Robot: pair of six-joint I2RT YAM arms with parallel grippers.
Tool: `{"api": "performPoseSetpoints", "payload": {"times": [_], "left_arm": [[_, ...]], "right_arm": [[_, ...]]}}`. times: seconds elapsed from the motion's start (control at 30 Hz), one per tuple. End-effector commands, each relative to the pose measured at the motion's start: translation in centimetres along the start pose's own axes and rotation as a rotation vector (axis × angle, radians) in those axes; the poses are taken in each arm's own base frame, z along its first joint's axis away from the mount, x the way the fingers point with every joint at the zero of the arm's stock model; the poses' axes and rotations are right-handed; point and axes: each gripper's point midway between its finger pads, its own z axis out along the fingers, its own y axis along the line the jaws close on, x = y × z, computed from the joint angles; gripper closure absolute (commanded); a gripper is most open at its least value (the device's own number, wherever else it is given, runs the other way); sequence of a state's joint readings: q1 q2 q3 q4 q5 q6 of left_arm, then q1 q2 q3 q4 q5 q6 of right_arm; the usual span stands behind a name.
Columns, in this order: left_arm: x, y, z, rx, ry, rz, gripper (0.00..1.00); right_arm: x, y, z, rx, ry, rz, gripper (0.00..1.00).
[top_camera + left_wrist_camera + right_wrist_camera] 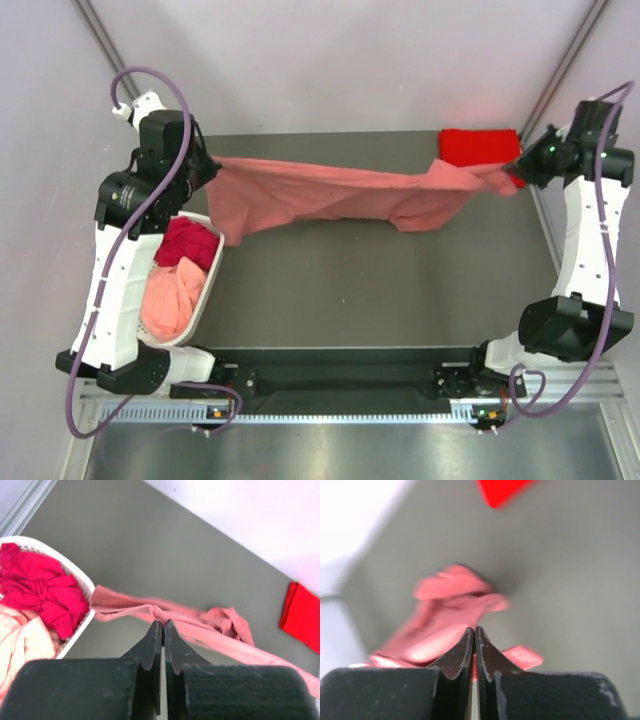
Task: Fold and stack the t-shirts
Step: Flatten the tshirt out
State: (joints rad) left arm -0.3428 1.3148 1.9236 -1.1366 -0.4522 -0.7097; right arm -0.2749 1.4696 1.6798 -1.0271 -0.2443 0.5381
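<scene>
Above the counter is a salmon pink t-shirt [330, 200], which is hanging stretched and sagging between the left tool [212, 166] and right tool [510, 172], each clenching one end, unfolded. White basket [214, 285], just below the left tool, is holding a dark crimson t-shirt [188, 242] and a pale pink t-shirt [172, 295], both crumpled. Bright red t-shirt [478, 146] is lying folded just beside the right tool; judging by this, one is done and two are waiting.
</scene>
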Motion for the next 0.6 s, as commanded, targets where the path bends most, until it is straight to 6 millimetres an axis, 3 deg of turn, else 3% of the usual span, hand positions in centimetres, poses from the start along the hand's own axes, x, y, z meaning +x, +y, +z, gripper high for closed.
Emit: {"api": "performPoseSetpoints", "payload": {"times": [0.0,0.2,0.27,0.3,0.33,0.4,0.43,0.5,0.57], "left_arm": [[-2.9,0.0,-0.5,-0.013,-0.089,-0.006,1.0],[-6.7,-4.1,-0.2,0.152,-0.214,-0.077,1.0],[-8.0,-4.9,-0.2,0.18,-0.258,-0.092,1.0],[-8.8,-5.2,-0.2,0.189,-0.286,-0.093,1.0],[-10.5,-5.8,-0.8,0.223,-0.342,-0.117,1.0],[-13.0,-5.7,-2.0,0.245,-0.414,-0.146,1.0],[-15.2,-6.0,-4.0,0.281,-0.482,-0.174,1.0],[-17.4,-5.7,-6.2,0.289,-0.564,-0.183,1.0],[-19.5,-5.7,-8.4,0.32,-0.651,-0.205,1.0]], "right_arm": [[-4.8,4.8,-5.1,-0.165,-0.155,0.096,1.0],[-11.6,10.9,-12.5,-0.442,-0.442,0.156,1.0],[-12.8,12.1,-14.2,-0.526,-0.509,0.163,1.0],[-14.1,13.2,-16.5,-0.603,-0.589,0.157,1.0],[-14.5,13.7,-17.8,-0.636,-0.627,0.147,1.0],[-15.6,14.5,-22.5,-0.691,-0.749,0.111,1.0],[-16.0,14.7,-24.4,-0.704,-0.801,0.094,1.0],[-16.3,14.9,-28.9,-0.719,-0.926,0.061,1.0],[-16.7,14.6,-31.2,-0.717,-1.008,0.062,1.0]]}}
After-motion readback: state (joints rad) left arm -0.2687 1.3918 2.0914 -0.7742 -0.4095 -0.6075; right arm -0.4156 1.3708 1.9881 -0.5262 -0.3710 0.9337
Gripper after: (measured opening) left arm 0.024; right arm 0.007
